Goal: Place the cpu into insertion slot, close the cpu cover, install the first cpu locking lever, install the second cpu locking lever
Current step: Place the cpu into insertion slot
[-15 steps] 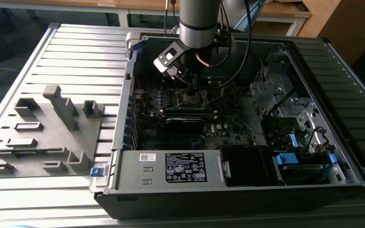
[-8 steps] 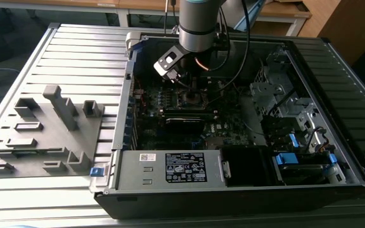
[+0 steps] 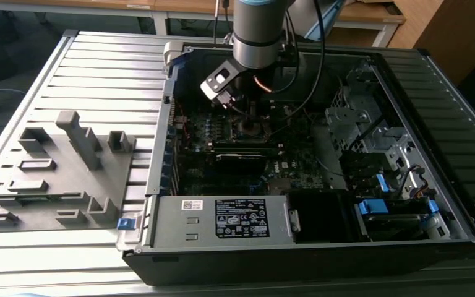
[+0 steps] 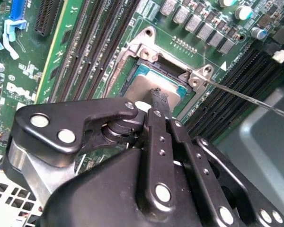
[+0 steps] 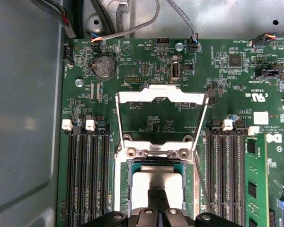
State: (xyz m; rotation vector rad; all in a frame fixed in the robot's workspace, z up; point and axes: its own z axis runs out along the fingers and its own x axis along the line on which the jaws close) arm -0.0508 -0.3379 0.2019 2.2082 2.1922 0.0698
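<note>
The cpu (image 5: 157, 182) is seen seated flat in the socket (image 5: 125, 189) of the motherboard (image 5: 217, 71), directly beneath the gripper (image 5: 156, 196). The gripper's fingers are drawn together with nothing clamped between them (in the second wrist view their tip appears to touch the chip's silver top). The cpu cover (image 5: 158, 97) is raised open on its hinge, on the far side of the socket from the gripper.
</note>
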